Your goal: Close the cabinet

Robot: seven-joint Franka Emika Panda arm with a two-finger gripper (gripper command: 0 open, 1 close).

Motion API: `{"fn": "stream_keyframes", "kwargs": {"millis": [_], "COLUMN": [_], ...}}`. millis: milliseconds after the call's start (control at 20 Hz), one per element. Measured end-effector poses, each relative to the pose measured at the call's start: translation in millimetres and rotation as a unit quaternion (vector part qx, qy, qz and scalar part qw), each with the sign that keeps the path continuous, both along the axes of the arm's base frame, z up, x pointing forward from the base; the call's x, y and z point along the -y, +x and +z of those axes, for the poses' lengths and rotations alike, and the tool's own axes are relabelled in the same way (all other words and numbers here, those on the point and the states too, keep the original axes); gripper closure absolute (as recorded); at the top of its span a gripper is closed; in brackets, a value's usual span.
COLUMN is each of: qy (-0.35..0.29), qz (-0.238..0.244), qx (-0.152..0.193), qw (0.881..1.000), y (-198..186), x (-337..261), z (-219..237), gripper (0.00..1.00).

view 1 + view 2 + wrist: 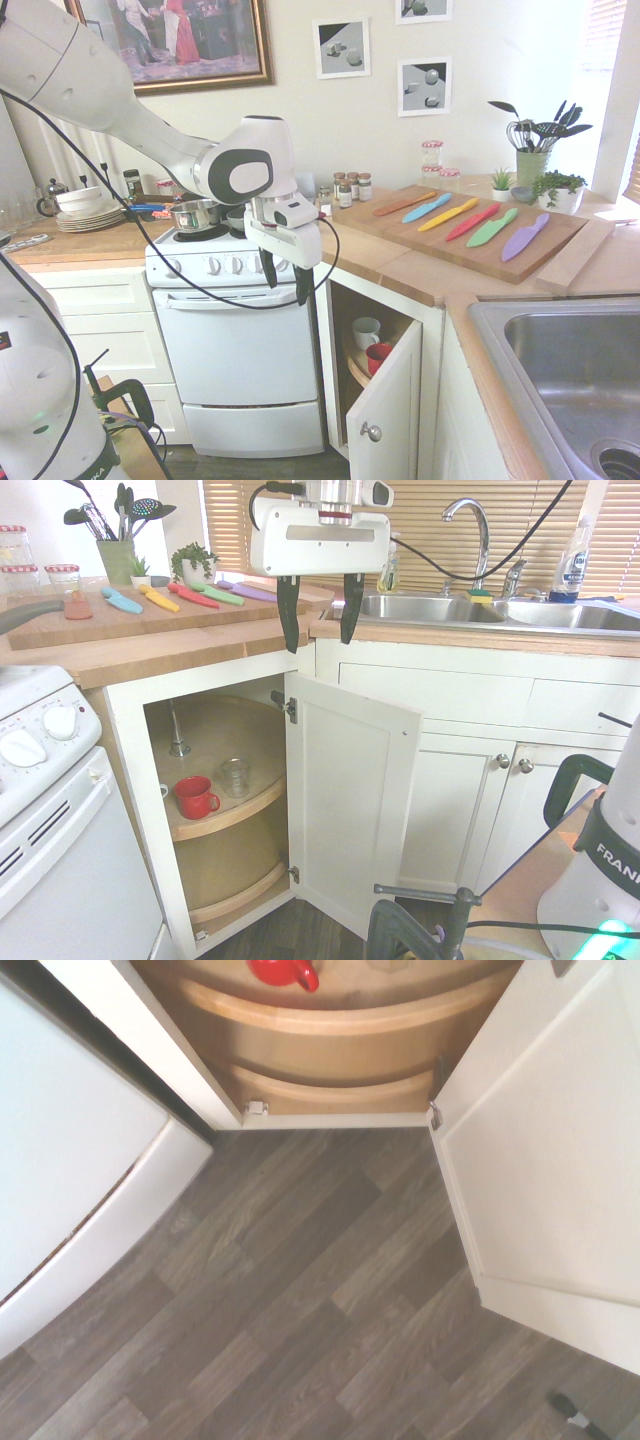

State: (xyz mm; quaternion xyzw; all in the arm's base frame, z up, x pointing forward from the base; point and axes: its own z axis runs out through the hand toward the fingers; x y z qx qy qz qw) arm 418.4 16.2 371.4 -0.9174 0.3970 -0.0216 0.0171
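White cabinet door (350,800) ajar, end effector (320,610) open, "FRANK" lettering on arm (615,855).

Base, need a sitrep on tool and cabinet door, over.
Tool open and empty, held above the open door. Cabinet door swung wide, red mug inside on shelf. Nothing seen blocking the door's swing, over.

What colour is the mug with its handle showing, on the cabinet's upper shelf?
Red mug; clearest in the second exterior view.
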Motion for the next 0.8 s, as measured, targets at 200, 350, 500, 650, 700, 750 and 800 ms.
{"fn": "stream_keyframes", "kwargs": {"millis": [200, 350, 500, 650, 700, 750, 800], "qy": [0.000, 0.001, -0.001, 0.003, 0.004, 0.006, 0.010], "qz": [-0.001, 0.000, -0.002, -0.010, -0.013, -0.016, -0.018], "qx": [-0.004, -0.007, -0.003, -0.001, 0.000, 0.000, -0.001], "qw": [1.000, 1.000, 1.000, 1.000, 1.000, 1.000, 1.000], "y": [1, 3, 6, 6, 5, 5, 4], "x": [2, 7, 21, 46, 54, 60, 65], "z": [-4, -12, -20, -33, -38, -44, -50], "gripper": [0.00, 0.00, 0.00, 0.00, 0.00, 0.00, 0.00]}}
